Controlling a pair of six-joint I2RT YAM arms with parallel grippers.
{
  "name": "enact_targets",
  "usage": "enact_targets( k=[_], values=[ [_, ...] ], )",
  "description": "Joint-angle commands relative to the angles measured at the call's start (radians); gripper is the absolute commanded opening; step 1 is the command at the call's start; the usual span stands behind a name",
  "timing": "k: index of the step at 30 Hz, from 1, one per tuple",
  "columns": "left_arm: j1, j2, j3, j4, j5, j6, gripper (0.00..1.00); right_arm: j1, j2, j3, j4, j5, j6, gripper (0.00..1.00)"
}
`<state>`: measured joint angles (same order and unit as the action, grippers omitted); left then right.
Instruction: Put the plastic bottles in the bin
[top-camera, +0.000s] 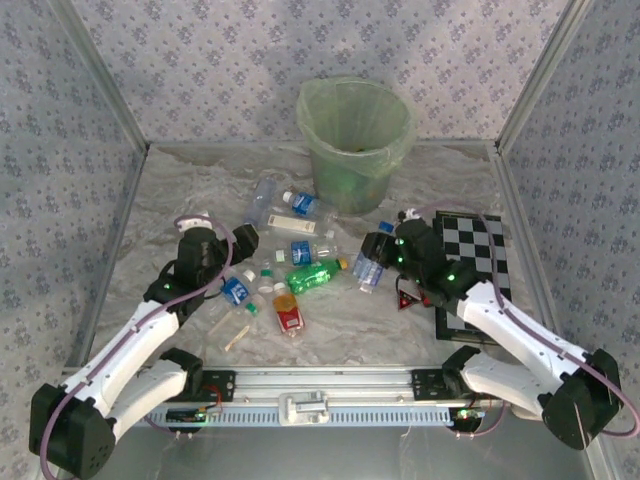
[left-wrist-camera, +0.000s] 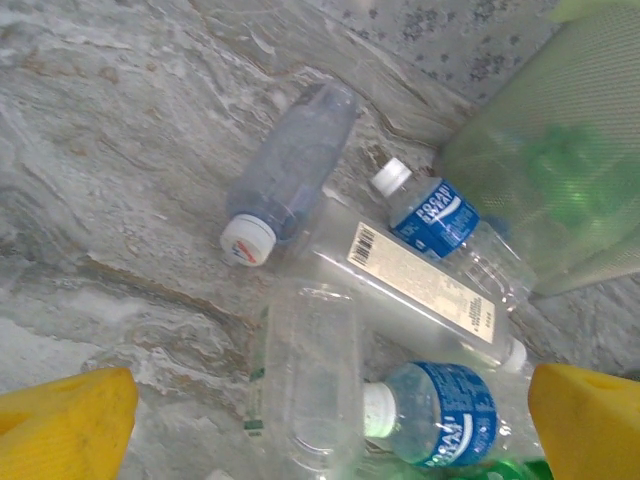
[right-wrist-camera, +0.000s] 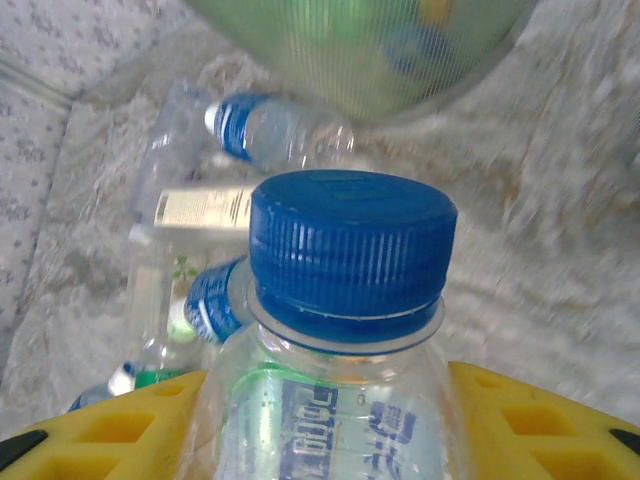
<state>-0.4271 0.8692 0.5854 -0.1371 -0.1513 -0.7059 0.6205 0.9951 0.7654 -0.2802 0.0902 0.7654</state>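
A clear plastic bottle with a blue cap (right-wrist-camera: 350, 250) sat clamped between the yellow fingers of the right gripper (right-wrist-camera: 330, 430). It was to the right of the other bottles (top-camera: 300, 252), which lay scattered on the table (top-camera: 180, 200) in front of the pale green bin (top-camera: 350, 170). The left gripper (left-wrist-camera: 325, 425) hung over that scatter, fingers spread wide, holding nothing.

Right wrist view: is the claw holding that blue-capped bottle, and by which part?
Yes: the right gripper clamps the blue-capped bottle by its shoulder, just below the neck. The left gripper is open, holding nothing.
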Motion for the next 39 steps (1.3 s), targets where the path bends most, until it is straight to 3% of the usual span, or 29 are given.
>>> enact_targets(
  k=[1,7,14,30,34,39],
  values=[
    [0.002,-0.018,0.045,-0.062,0.062,-0.006,1.00,-0.043,-0.027,0.109,-0.040,-0.005,-0.172,0.43],
    [0.004,-0.016,0.071,-0.083,0.061,0.059,1.00,-0.131,0.011,0.310,-0.047,-0.014,-0.312,0.43],
    [0.025,0.003,0.021,-0.008,0.001,0.111,1.00,-0.207,0.178,0.567,0.006,-0.040,-0.419,0.43],
    [0.079,0.121,-0.041,0.291,-0.004,0.256,1.00,-0.302,0.832,1.268,-0.023,-0.154,-0.446,0.44],
    [0.079,0.178,-0.050,0.406,-0.007,0.287,1.00,-0.303,1.016,1.463,-0.101,-0.192,-0.434,0.45],
    [0.079,0.237,-0.035,0.434,-0.007,0.319,1.00,-0.304,1.193,1.653,-0.195,-0.209,-0.421,0.46]
  ],
)
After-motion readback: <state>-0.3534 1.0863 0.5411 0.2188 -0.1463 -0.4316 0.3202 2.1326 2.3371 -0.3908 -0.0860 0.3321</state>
